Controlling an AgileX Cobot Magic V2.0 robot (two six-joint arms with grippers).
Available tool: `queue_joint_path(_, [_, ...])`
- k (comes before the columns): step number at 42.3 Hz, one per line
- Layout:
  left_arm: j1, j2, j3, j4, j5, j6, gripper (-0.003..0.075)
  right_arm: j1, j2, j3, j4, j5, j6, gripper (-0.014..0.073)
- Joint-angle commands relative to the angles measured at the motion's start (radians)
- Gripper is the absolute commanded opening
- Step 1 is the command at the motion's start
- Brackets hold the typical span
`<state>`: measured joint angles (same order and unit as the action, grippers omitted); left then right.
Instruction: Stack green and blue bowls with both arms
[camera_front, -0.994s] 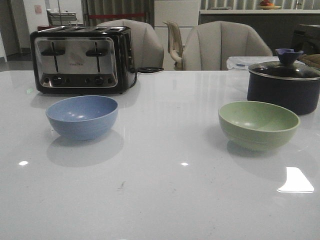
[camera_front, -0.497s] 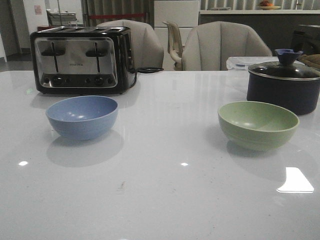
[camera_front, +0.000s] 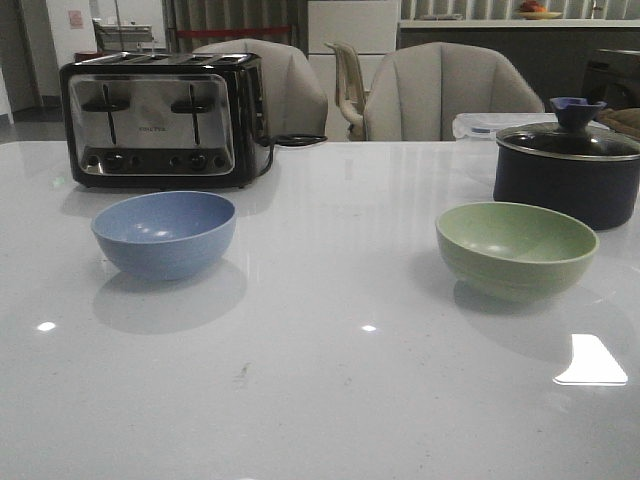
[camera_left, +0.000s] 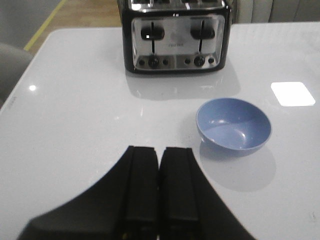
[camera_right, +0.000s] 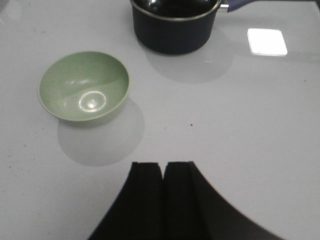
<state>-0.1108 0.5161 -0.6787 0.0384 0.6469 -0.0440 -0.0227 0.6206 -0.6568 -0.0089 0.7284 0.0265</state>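
Front view: blue bowl (camera_front: 164, 233) and green bowl (camera_front: 516, 248) sit empty, well apart on the worktop (camera_front: 330, 380); left gripper (camera_left: 159, 185) and right gripper (camera_right: 163, 192) both pinched closed, holding nothing.

Blue bowl (camera_front: 164, 233) and green bowl (camera_front: 517, 248) upright, well apart, unstacked.

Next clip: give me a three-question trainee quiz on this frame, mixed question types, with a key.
1. True or false: the blue bowl is already nested inside the green bowl.
2. Which item stands right behind the green bowl in the front view? A) toaster B) dark lidded pot C) a kettle
3. Fill in: the fingers of the left gripper and the right gripper are pressed ____ and hold nothing.

Key
1. False: the bowls sit apart on the white table, blue on the left, green on the right.
2. B
3. together
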Motion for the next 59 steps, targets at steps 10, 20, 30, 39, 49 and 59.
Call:
queue_joint_path(10, [0.004, 0.089, -0.030, -0.007, -0.042, -0.003, 0.0123, -0.001, 0.141, -0.018, -0.004, -0.063, -0.005, 0.0104])
queue_joint_path(20, [0.004, 0.101, -0.030, -0.007, -0.046, -0.003, 0.0523, -0.001, 0.218, -0.018, -0.002, -0.108, -0.006, 0.0542])
queue_joint_path(30, [0.004, 0.101, -0.030, -0.007, -0.046, -0.003, 0.0526, 0.007, 0.357, -0.090, 0.121, -0.097, -0.039, 0.0588])
queue_joint_path(39, [0.004, 0.101, -0.030, -0.007, -0.046, -0.003, 0.0508, 0.061, 0.552, -0.189, 0.156, -0.108, -0.078, 0.0588])
queue_joint_path(49, [0.004, 0.101, -0.030, -0.007, -0.046, -0.003, 0.0508, 0.081, 0.799, -0.350, 0.150, -0.137, -0.078, 0.0588])
queue_joint_path(59, [0.004, 0.101, -0.030, -0.007, -0.046, -0.003, 0.0508, 0.081, 1.040, -0.512, 0.135, -0.144, -0.078, 0.0588])
